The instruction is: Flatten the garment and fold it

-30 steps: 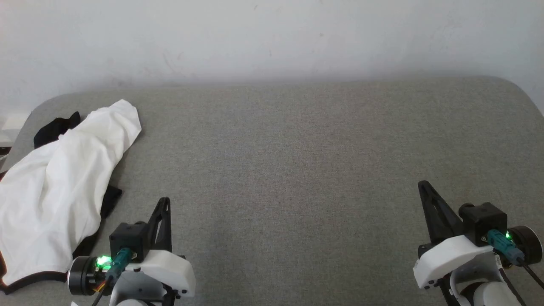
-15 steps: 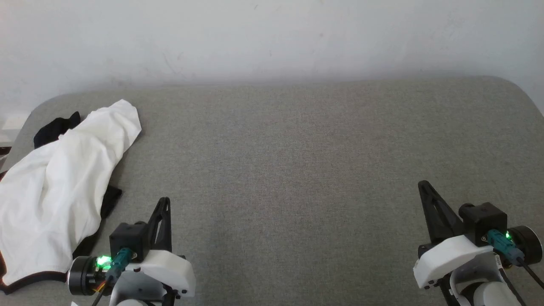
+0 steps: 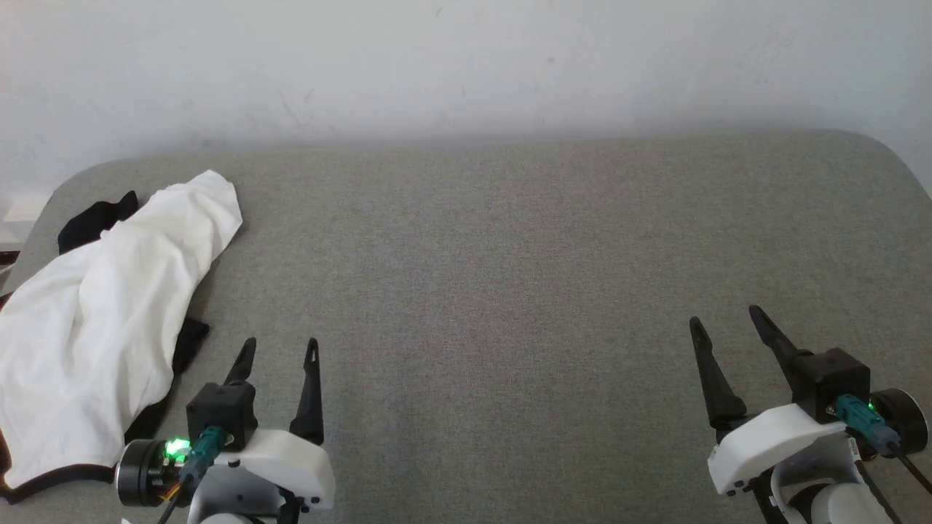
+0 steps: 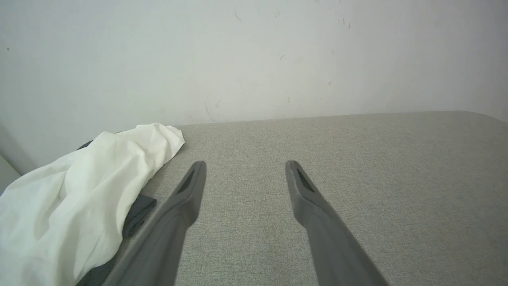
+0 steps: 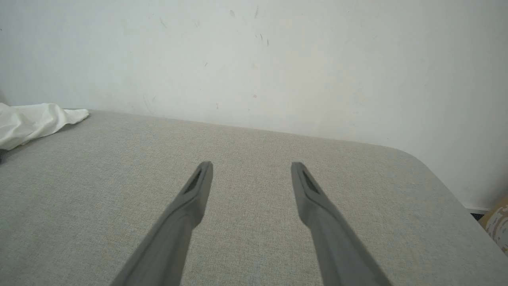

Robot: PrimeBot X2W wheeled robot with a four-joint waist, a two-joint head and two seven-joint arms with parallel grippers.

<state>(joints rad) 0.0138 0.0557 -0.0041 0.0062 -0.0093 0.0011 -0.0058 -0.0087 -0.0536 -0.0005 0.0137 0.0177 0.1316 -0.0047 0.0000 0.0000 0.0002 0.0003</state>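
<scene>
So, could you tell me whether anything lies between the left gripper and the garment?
Nothing visible does: bare grey surface separates the open left gripper from the crumpled garment on its left.

The surface runs from the front up to the wall behind it. The garment lies bunched on the surface's left side. It reaches from near the back left corner down toward the front, and its left part goes past the picture's edge. The left tool sits at the front left over the surface, just right of the garment and apart from it, pointing toward the wall. The right tool sits at the front right, well apart from the garment and from the left tool. Bare surface lies between the two tools and ahead of them.
</scene>
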